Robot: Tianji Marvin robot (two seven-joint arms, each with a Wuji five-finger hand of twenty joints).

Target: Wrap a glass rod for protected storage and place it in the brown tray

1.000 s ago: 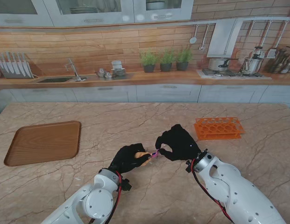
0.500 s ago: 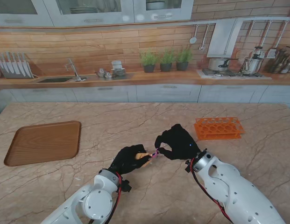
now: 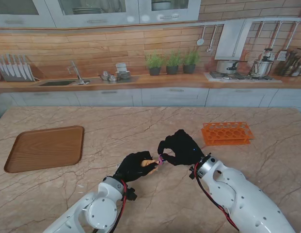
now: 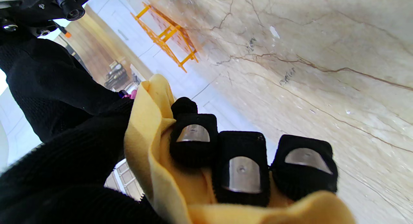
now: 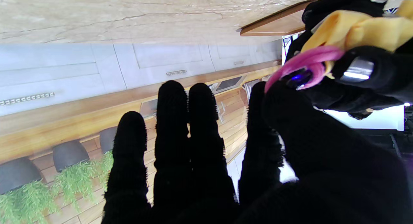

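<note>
**Both hands meet over the wrapped bundle at mid-table**

From my stand view, the brown tray (image 3: 44, 148) sits bare at far left, well apart from the work. My left hand (image 3: 135, 165) is curled tight around a yellow cloth (image 4: 151, 143); I cannot make out the glass rod inside it. A pink band (image 5: 301, 61) sticks out at the cloth's end, pinched by my right hand (image 3: 182, 148), other fingers extended. An orange rack (image 3: 227, 133) stands farther right.

The marble surface (image 3: 140, 121) carries a brown tray (image 3: 44, 147) at left, apparently bare, and an orange rack (image 3: 226, 132) at right.
</note>
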